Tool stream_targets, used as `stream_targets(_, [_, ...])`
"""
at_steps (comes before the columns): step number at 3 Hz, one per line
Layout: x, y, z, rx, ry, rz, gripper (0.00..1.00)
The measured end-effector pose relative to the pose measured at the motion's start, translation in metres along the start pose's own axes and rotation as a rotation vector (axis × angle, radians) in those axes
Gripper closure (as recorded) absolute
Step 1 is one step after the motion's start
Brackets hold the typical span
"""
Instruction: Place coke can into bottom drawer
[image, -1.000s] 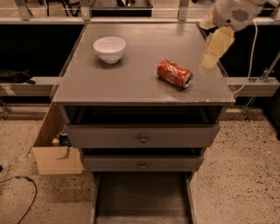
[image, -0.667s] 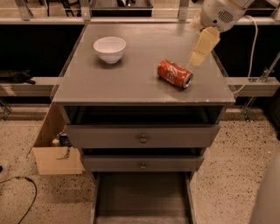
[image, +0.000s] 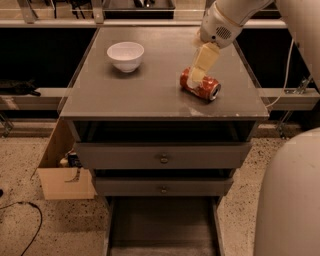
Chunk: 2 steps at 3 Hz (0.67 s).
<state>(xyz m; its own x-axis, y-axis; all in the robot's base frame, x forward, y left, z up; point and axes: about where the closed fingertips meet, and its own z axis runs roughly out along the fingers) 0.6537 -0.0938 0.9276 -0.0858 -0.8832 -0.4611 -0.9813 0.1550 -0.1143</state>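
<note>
So the coke can (image: 207, 89) hasn't budged. It's on its side on the bench (image: 150, 87), right of centre in the frame, well apart from the white bowl (image: 125, 55) at upper left.

What did change: the gripper (image: 197, 75) was off to the upper right of the can a second ago. It has swung left and dropped, and now sits over the can's left end, touching it or just near it, I can't say which. I honestly can't tell whether the jaws are apart or together from this angle.

My read is that the approach is nearly done and the grab comes next. The bottom drawer (image: 162, 225) is pulled out at the bottom middle of the frame, ready for the drop.
</note>
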Motion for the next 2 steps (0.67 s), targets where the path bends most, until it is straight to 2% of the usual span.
stream_targets(1, [0.016,-0.018,0.025,-0.001,0.050,0.028,0.00])
stream_targets(2, [0.038,-0.032,0.033,0.015,0.092,0.060,0.00])
